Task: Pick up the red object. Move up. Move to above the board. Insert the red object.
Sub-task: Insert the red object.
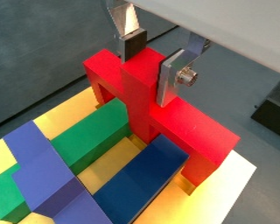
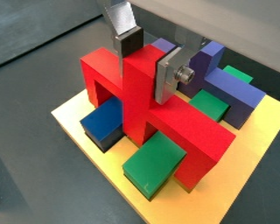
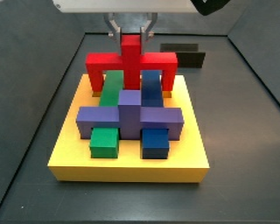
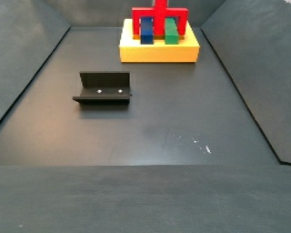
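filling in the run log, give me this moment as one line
phase: insert | gripper: shut on red object, above board | red object: legs down over green block and blue block | fixture: apart

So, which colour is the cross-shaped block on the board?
Purple. The cross-shaped block shows best in a side view, in front of the gripper.

Gripper point(image 1: 154, 59) silver over red object point(image 3: 132, 59), yellow board point(image 3: 130, 164)

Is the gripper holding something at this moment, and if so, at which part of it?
Yes. The gripper, above the yellow square board, is shut on the bright red bridge-shaped object; its fingers clamp the upright central stub on top.
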Robot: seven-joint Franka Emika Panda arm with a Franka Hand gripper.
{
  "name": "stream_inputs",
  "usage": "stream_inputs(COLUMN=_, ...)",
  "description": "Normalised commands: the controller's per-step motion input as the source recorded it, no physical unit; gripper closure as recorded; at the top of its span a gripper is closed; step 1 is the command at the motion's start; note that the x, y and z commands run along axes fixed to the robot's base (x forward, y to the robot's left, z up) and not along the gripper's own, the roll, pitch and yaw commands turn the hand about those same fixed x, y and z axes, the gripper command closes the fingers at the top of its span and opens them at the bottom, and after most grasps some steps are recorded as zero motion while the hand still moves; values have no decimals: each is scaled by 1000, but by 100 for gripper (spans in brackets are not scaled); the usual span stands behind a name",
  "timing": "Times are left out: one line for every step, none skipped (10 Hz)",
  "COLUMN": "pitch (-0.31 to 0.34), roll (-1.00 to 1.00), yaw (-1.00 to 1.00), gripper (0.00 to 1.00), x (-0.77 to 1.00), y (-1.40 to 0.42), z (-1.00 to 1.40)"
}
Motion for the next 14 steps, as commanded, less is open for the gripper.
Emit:
stream_inputs(pitch=-17, roll=-14, yaw=0, gripper=100, x=0, y=-40, z=-120)
stream_inputs(pitch=-10, roll=0, yaw=0, gripper=100, x=0, y=-123, z=-77)
stream_inputs(pitch=0, roll=-1, yaw=0, gripper=100, x=14, y=-137, z=-9)
stream_inputs(pitch=-10, roll=-10, yaw=0, gripper=100, x=0, y=-83, z=-109)
stream_inputs(pitch=-23, roll=-30, yaw=0, gripper=100, x=0, y=-3, z=-171)
stream_inputs(pitch=-20, roll=-14, yaw=0, gripper=100, x=0, y=0, z=-229)
stream_inputs(pitch=-57, roll=-50, yaw=0, gripper=100, x=0, y=0, z=-306)
stream_inputs(pitch=-66, roll=-84, yaw=0, gripper=100, x=0, y=0, z=-303)
stream_inputs(pitch=-53, roll=-69, yaw=0, gripper=100, x=0, y=23, z=-309)
stream_inputs(pitch=0, roll=-27, yaw=0, gripper=100, x=109, y=131, z=-223)
stream_inputs(pitch=0, roll=-11, yaw=0, gripper=100, x=157, y=100, z=-177)
stream_inputs(pitch=4, roll=-4, yaw=0, gripper=100, x=231, y=26, z=-191)
stream_inputs(pitch=0, roll=-63, yaw=-14, gripper=100, x=209, y=0, z=-334)
stream_inputs(pitch=-14, roll=-84, yaw=-34, gripper=100, x=126, y=0, z=-411)
